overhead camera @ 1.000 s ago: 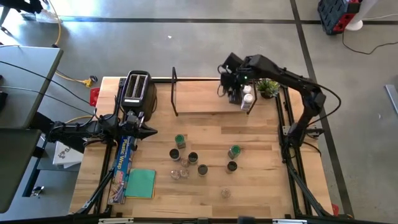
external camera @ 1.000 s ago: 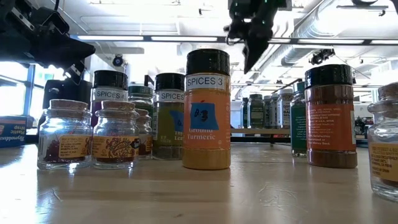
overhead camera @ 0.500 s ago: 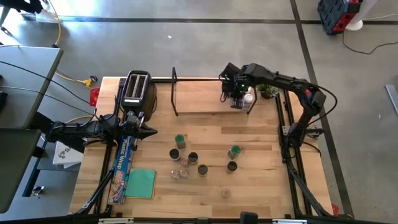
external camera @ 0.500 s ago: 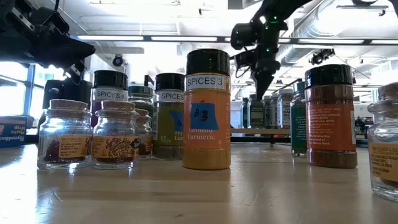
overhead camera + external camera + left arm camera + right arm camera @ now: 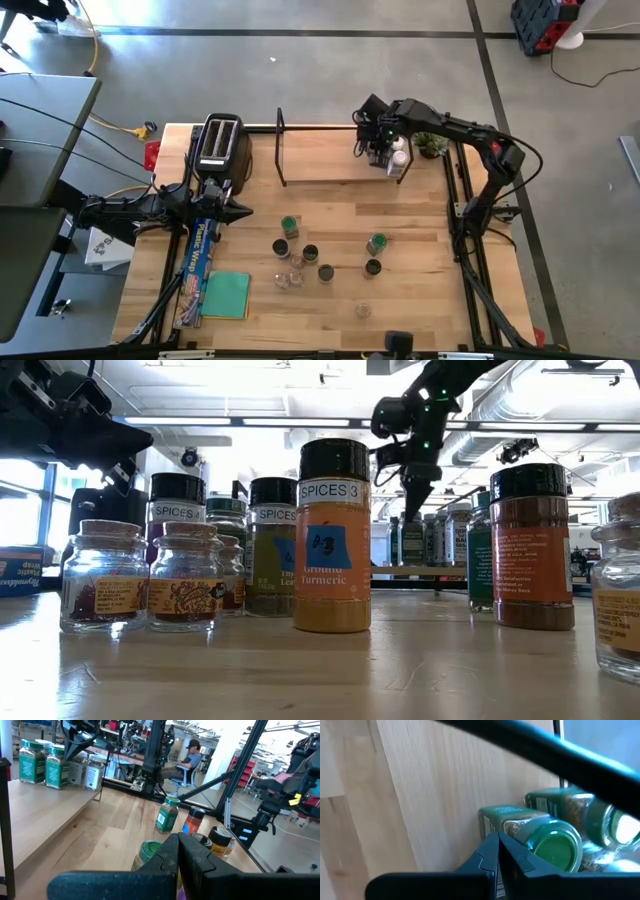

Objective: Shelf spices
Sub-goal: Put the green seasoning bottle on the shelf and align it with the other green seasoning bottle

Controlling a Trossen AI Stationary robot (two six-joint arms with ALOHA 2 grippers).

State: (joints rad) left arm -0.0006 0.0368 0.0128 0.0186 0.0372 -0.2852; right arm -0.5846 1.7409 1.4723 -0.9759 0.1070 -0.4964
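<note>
Right pincer [image 5: 376, 152], spread a second ago, now pressed together, empty, above the light wooden wire-ended shelf [image 5: 320, 160]; green-lidded spice jars [image 5: 547, 842] stand just beside its tips. Left pincer [image 5: 178, 851] closed over the bench [image 5: 420, 290].

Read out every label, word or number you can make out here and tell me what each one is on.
"SPICES 3" and "Ground Turmeric": the tall orange jar, whose blue sticker carries a handwritten mark ending in "3".
"SPICES": the dark-lidded jar behind the short glass jars.
"SPICES": the olive-green jar.
"Plastic Wrap": the blue box in the high view.
Labels on the short glass jars and the rust-red jar are too blurred.
</note>
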